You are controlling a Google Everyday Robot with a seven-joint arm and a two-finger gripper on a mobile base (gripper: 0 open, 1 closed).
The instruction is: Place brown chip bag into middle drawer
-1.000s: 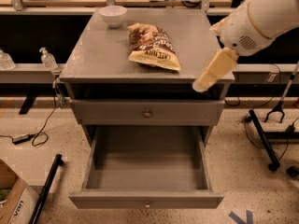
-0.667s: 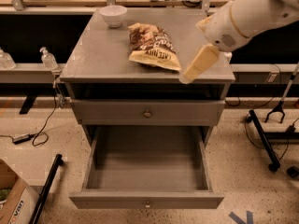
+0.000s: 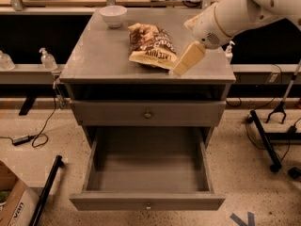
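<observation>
The brown chip bag (image 3: 151, 46) lies on the cabinet top (image 3: 96, 58), bowl (image 3: 113, 15) behind it at far left, gripper (image 3: 181, 68) just right of the bag; middle drawer (image 3: 147, 201) open below.

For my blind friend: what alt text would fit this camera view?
The gripper of a white robot arm hangs just right of a brown chip bag lying on a grey cabinet top. Below, the lower drawer stands pulled open and empty; a white bowl sits at the top's back edge.
</observation>
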